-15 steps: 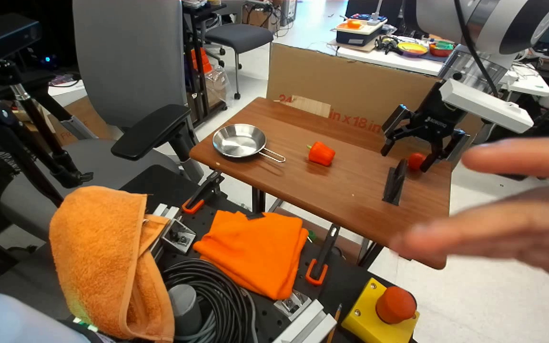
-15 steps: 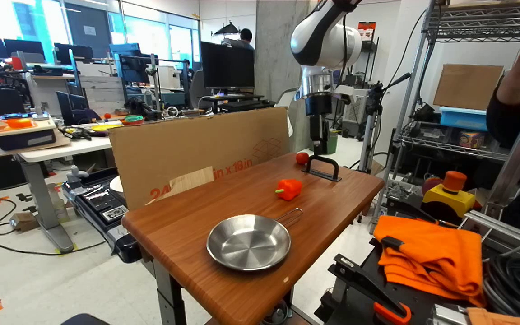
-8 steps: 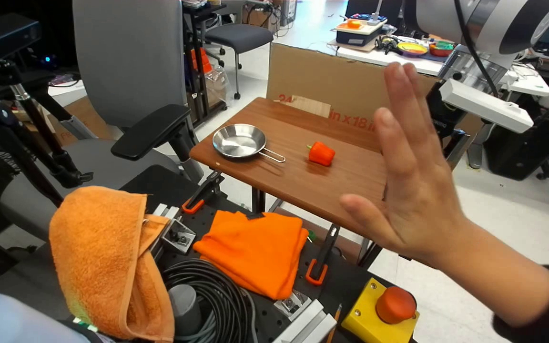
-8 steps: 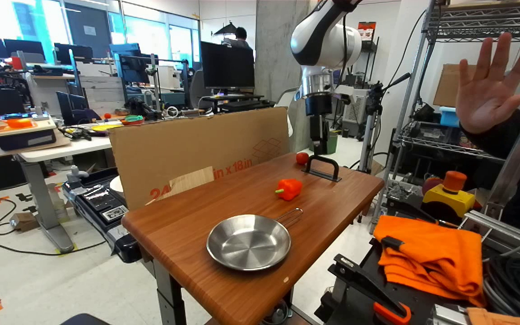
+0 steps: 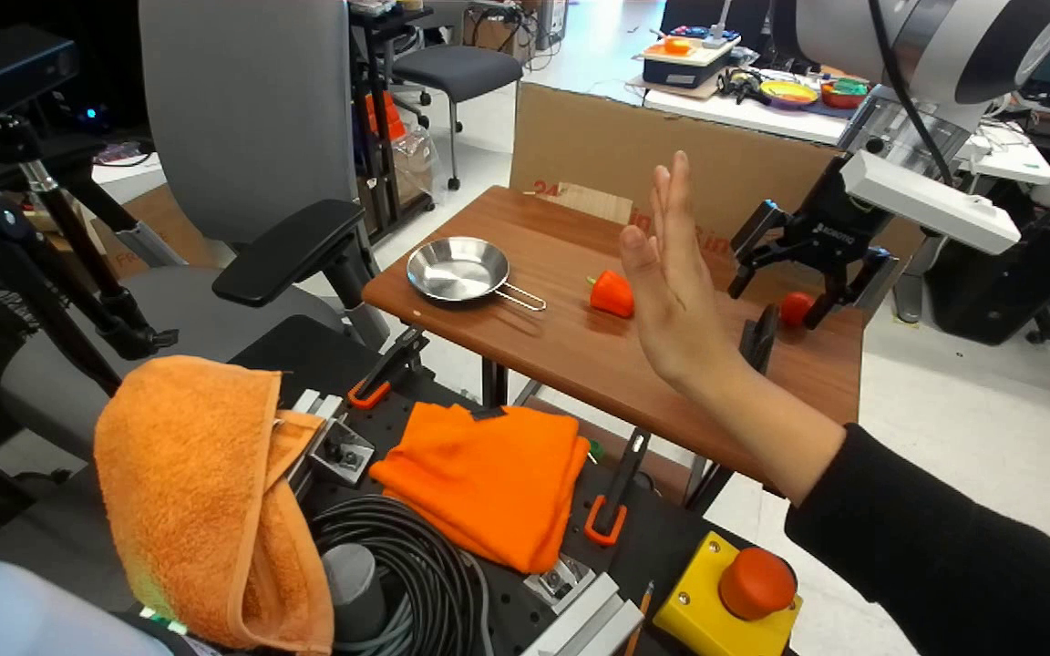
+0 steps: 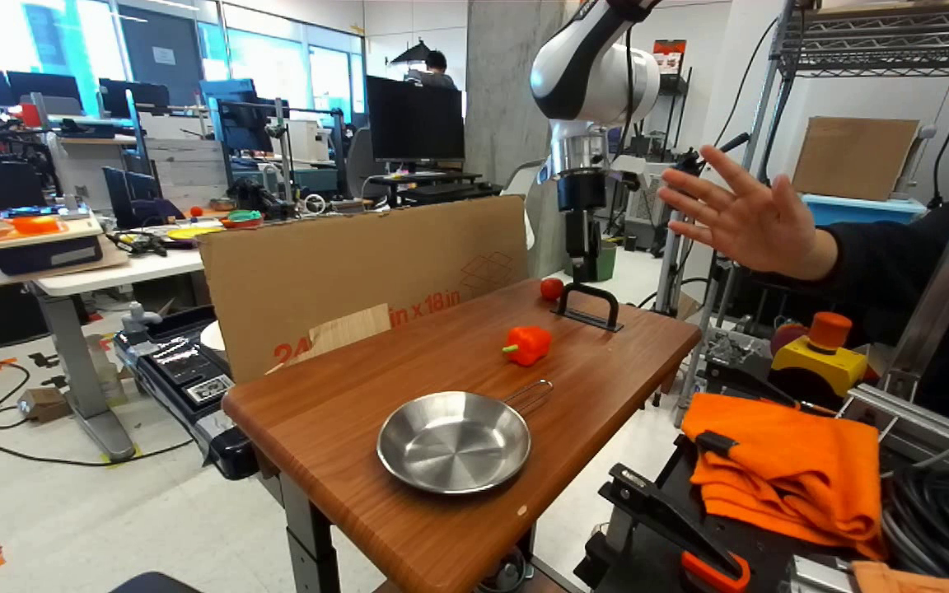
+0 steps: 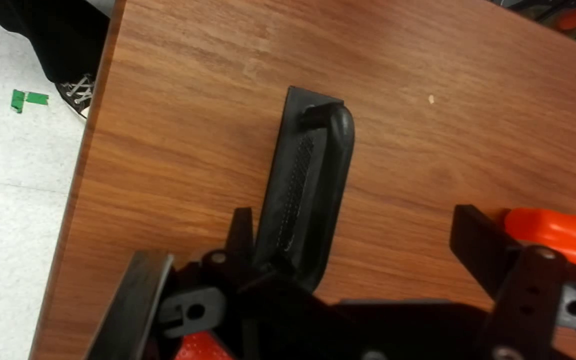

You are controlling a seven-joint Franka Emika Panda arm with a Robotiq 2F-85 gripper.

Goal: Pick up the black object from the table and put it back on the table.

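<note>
1. Black object (image 7: 305,187): sits flat on the surface (image 6: 343,412), a brown wood-grain top with rounded corners, close to one end and well apart from the steel pan (image 6: 454,445) towards the opposite end. A cardboard panel (image 6: 376,255) stands along one long edge.
2. Pincer (image 5: 776,302): hangs over the black object, its two fingers (image 7: 485,250) spread wide, gripping nothing. Whether either touches it cannot be told. In an exterior view a person's hand (image 5: 678,319) and forearm (image 5: 756,412) cross in front, hiding part of the black object.
3. Handling, as judged by eye: the black object is a flat base plate (image 7: 280,200) with an arched bar (image 7: 335,180) rising from it, much like a drawer handle. It is matte and probably stiff, light and not easily broken, perhaps plastic; the smooth bar could swivel if held off-centre.
4. Where to take hold: best at the middle of the arched bar, one finger on each side. In the wrist view the bar lies nearer one finger, so the pincer likely needs centring. A round red item (image 6: 551,289) sits near one end and might be nudged.
5. Writing, biggest first: red lettering (image 6: 423,310) on the cardboard panel reads "24", then a pale strip (image 6: 351,328), then "in x 18 in". Smaller, the pincer's body carries the white brand name (image 5: 835,234) ROBOTIQ. No writing can be read on the black object.
</note>
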